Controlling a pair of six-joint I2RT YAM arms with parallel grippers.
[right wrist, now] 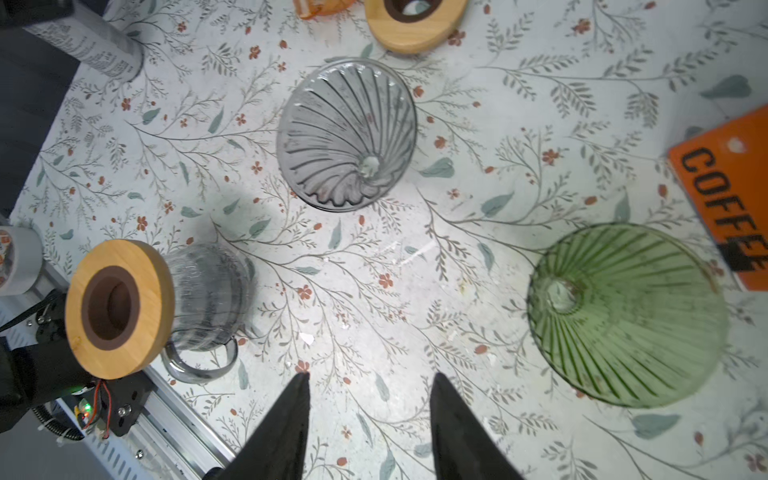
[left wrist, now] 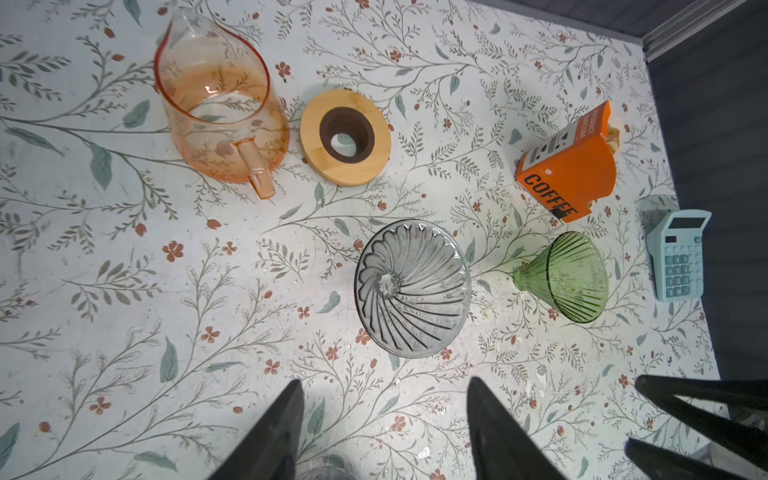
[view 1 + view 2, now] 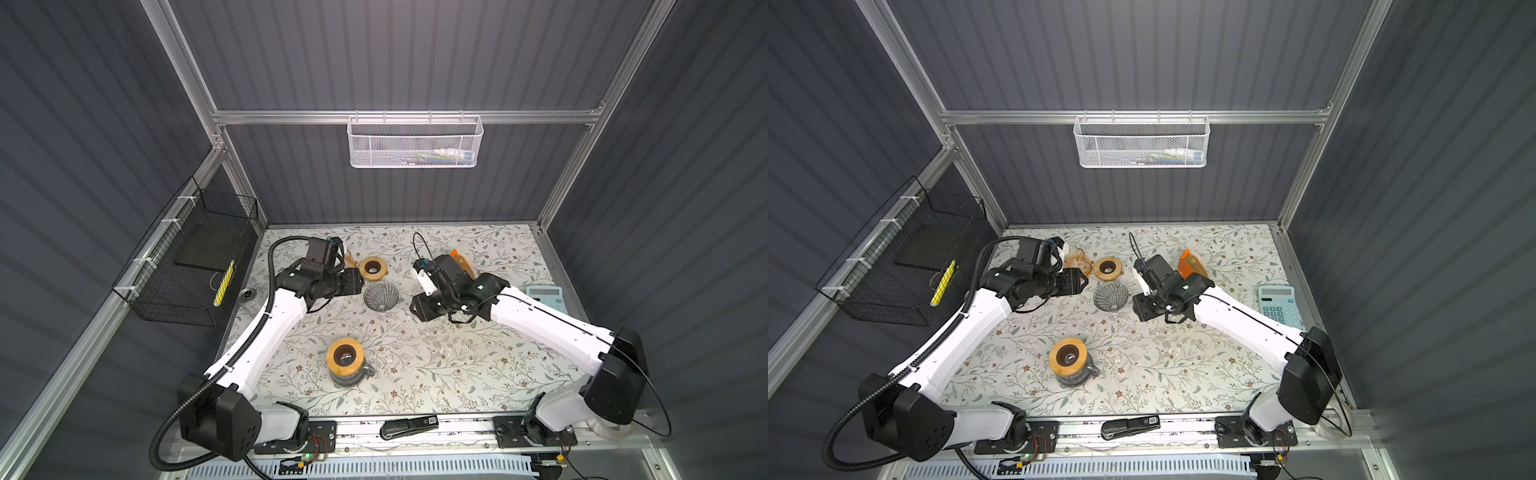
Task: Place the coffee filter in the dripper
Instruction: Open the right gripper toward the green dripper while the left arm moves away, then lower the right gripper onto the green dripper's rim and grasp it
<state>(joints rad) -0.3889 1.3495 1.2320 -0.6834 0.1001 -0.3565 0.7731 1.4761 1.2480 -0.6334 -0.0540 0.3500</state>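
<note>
On the floral tabletop (image 2: 124, 291), only wrist views show the green dripper (image 1: 623, 316); left pincer (image 2: 385, 381) and right pincer (image 1: 372, 374) gape empty.

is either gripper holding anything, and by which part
Nothing is held. The left gripper and the right gripper both hang open, nothing between the jaws; the grey dripper lies apart from both.

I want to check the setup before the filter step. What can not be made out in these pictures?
- Green ribbed glass dripper: hidden below the right arm in both top views.
- Orange cardboard coffee filter box: its inside shows in no view; cut by the right wrist view's edge.
- White mesh wall basket: contents too small and blurred behind the mesh in both top views.
</note>
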